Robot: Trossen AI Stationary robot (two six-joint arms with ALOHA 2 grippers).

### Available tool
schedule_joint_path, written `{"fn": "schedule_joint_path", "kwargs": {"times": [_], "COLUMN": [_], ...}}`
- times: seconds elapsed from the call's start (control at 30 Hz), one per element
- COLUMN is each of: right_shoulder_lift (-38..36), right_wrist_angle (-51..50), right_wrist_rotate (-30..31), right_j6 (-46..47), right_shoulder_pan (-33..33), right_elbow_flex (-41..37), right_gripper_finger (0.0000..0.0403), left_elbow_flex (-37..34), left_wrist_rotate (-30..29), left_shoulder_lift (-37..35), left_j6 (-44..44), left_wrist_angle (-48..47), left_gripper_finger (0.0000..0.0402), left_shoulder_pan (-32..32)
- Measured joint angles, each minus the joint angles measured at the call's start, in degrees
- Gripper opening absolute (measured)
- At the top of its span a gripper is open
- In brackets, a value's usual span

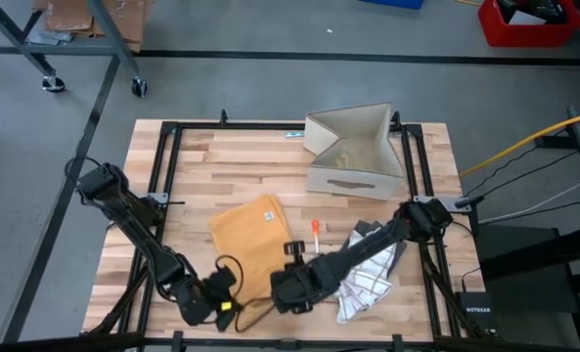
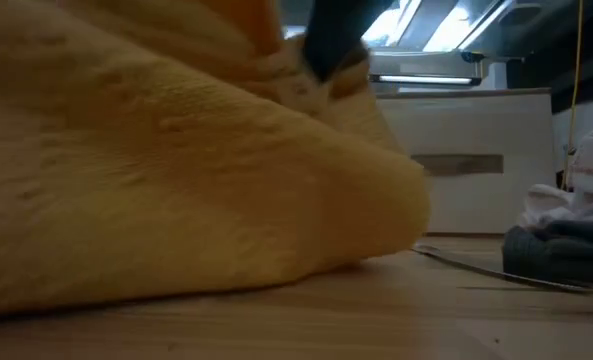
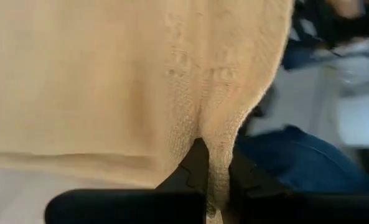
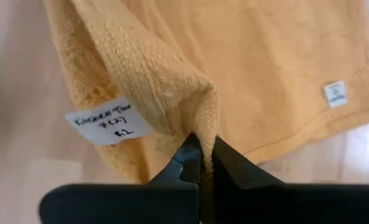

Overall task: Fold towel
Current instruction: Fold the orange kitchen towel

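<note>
Pinching the orange towel (image 1: 248, 231) at its near edge, left gripper (image 3: 214, 175) and right gripper (image 4: 201, 160) are clamped.

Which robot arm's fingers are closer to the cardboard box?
Right. The right gripper pinches the yellow towel at the table's near edge, closer to the box. The left gripper grips the towel further away.

Overhead, table-level, two close wrist views

- Towel (image 1: 247, 233): orange-yellow terry cloth, lying lower centre of the high view.
- White labels on it, one handwritten (image 4: 107, 121).
- Near edge bunched and lifted; far part lies flat.
</note>
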Motion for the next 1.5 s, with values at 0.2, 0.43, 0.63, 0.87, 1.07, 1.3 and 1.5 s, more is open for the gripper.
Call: {"fn": "schedule_joint_path", "kwargs": {"times": [0.2,0.43,0.63,0.87,1.07,1.3,1.5], "right_shoulder_lift": [0.00,0.00,0.96,2.66,2.73,2.73,2.73], "right_wrist_angle": [-0.77,-1.28,-1.12,-0.36,-0.35,-0.55,-1.07], "right_wrist_rotate": [0.04,-0.78,-2.29,-2.47,-2.60,-2.91,-2.81], "right_j6": [-0.40,-1.64,-4.44,-9.39,-9.50,-9.36,-9.04], "right_shoulder_pan": [-4.89,-11.45,-16.13,-20.35,-23.09,-24.60,-25.19], "right_elbow_flex": [0.00,0.00,-0.04,-0.04,-0.04,-0.04,-0.04], "right_gripper_finger": [0.0014,0.0016,0.0018,0.0018,0.0019,0.0037,0.0111], "left_elbow_flex": [0.02,0.04,0.04,-0.09,-0.17,-0.17,-0.26], "left_wrist_rotate": [-4.18,-4.32,-4.58,-6.21,-7.18,-7.01,-6.66], "left_shoulder_lift": [-6.03,-7.97,-7.60,-7.58,-7.58,-7.58,-7.55], "left_j6": [-5.78,-3.66,-1.10,-0.66,6.12,14.66,17.10], "left_wrist_angle": [-17.74,-29.02,-36.96,-44.56,-46.38,-46.44,-46.76], "left_gripper_finger": [0.0001,0.0001,0.0012,0.0015,0.0017,0.0017,0.0018], "left_shoulder_pan": [1.53,6.37,11.16,16.07,19.27,22.03,24.34]}}
